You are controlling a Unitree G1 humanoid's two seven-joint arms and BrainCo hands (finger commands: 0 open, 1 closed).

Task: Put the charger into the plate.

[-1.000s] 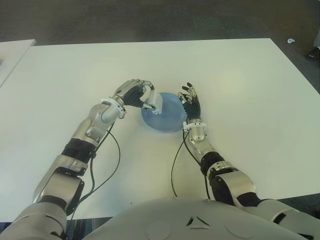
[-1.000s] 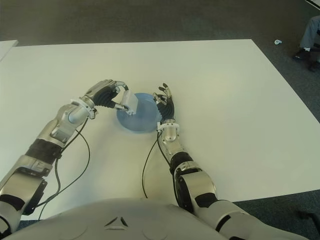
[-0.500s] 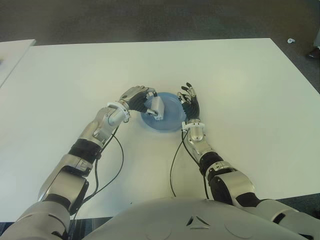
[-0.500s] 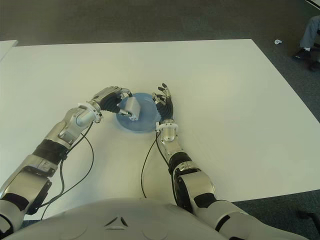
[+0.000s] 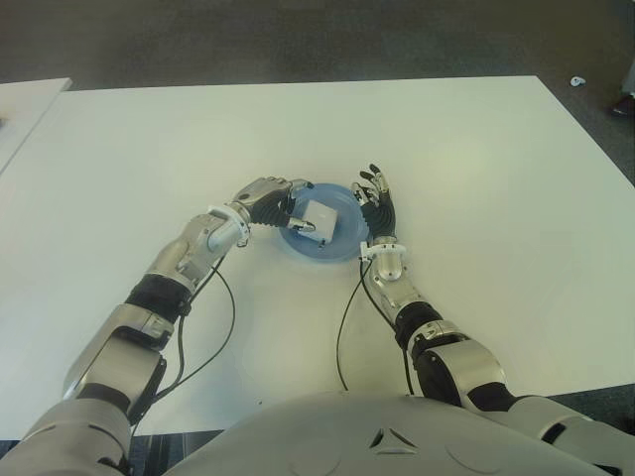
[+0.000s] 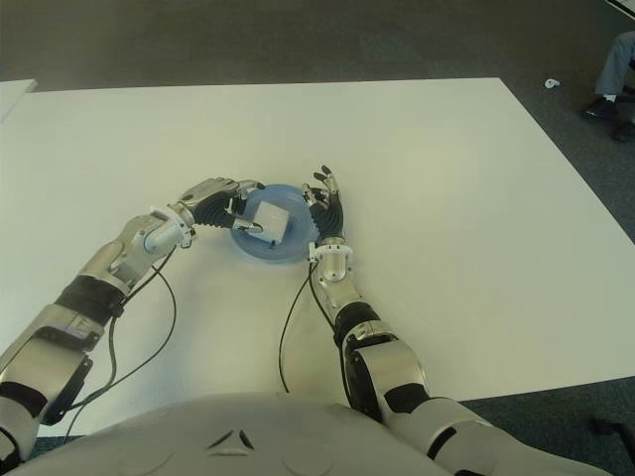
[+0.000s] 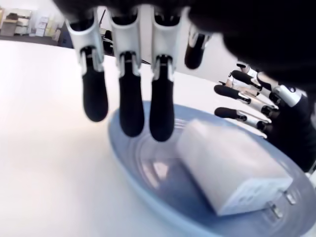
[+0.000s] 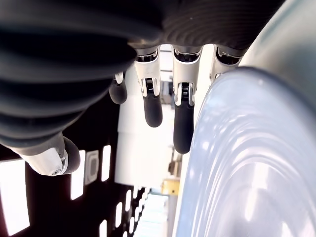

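Observation:
The white charger (image 5: 319,218) lies on its side inside the blue plate (image 5: 342,245), prongs pointing toward me. In the left wrist view the charger (image 7: 227,173) sits in the plate's bowl (image 7: 148,182), apart from my fingers (image 7: 131,118). My left hand (image 5: 286,203) is open at the plate's left rim, its fingers straight over the edge and holding nothing. My right hand (image 5: 375,196) is open with spread fingers against the plate's right rim. The right wrist view shows its fingers (image 8: 182,133) beside the plate's wall (image 8: 247,148).
The plate stands near the middle of a wide white table (image 5: 476,178). Black cables (image 5: 342,327) run from both wrists back toward my body. A second white table (image 5: 25,104) stands at the far left. A person's foot (image 6: 615,69) shows on the dark floor at the far right.
My left hand carried the charger rightward over the plate, lowered it and opened its fingers. The charger now lies in the plate. The right hand has not moved.

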